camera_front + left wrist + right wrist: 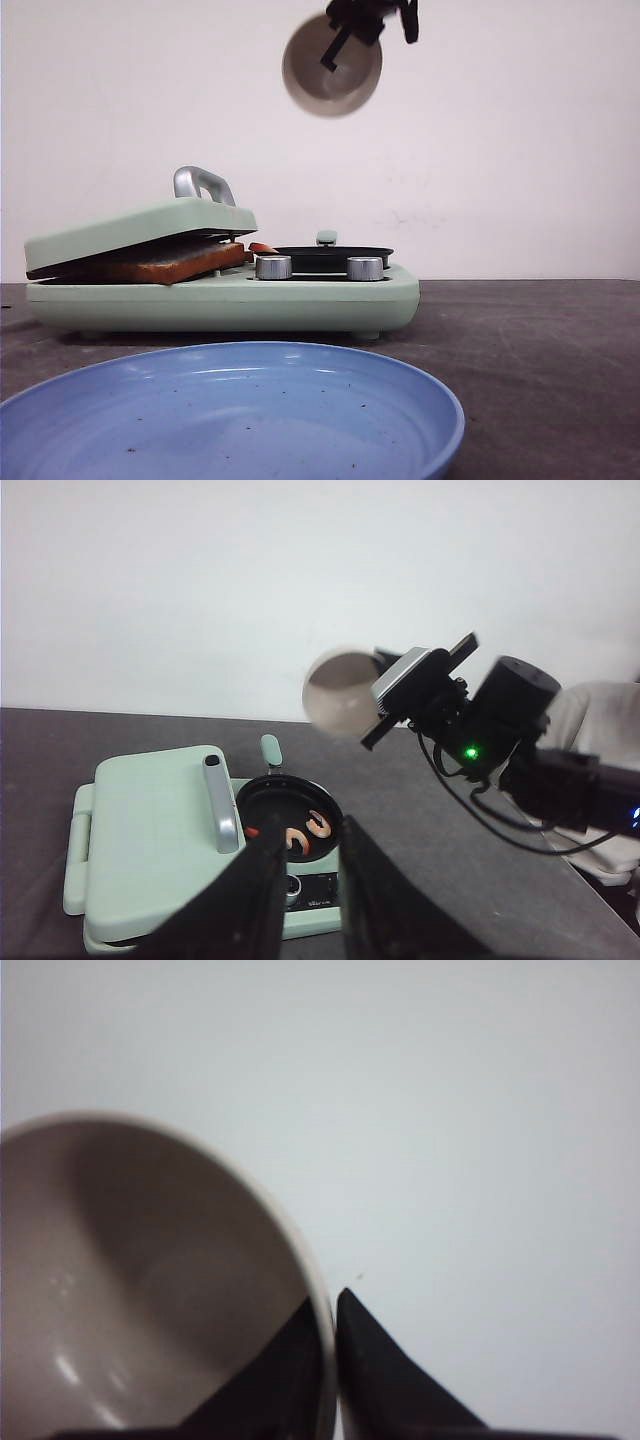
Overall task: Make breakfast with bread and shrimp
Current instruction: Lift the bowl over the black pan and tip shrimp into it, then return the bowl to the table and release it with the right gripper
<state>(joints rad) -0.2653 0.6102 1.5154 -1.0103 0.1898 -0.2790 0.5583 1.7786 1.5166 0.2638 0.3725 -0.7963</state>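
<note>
A bread slice [180, 262] with brown crust lies under the tilted mint-green lid [140, 228] of the breakfast maker. Two orange shrimp [322, 823] lie in its small black pan [275, 798]; in the front view one orange tip [262, 248] shows by the pan [330, 257]. My left gripper [313, 832] is open and empty, high above the pan. My right gripper [328, 1305] is shut on the rim of a beige bowl [130, 1290], held high in the air and tipped on its side [325, 75]. The bowl looks empty.
A blue plate [400, 400] stands at the near edge, in front of the breakfast maker [220, 300]. Two silver knobs [273, 267] sit on its front. The lid has a silver handle [203, 183]. Dark tabletop lies to the right.
</note>
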